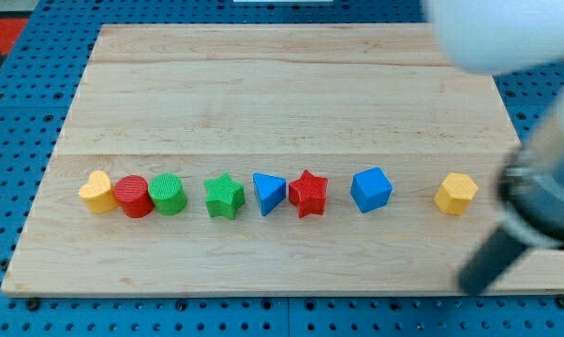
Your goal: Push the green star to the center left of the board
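The green star point(225, 197) lies in a row of blocks across the lower half of the wooden board point(282, 94), left of the row's middle. It sits between a green cylinder point(169, 194) on its left and a blue triangle point(269, 193) on its right. My tip point(470, 284) is at the end of a blurred dark rod near the board's bottom right corner. It is far to the right of the green star and below a yellow hexagon point(456, 194). It touches no block.
The row also holds a yellow heart point(97, 191), a red cylinder point(133, 197), a red star point(308, 193) and a blue cube point(371, 189). The blurred white and dark arm body point(544, 178) covers the view's right edge.
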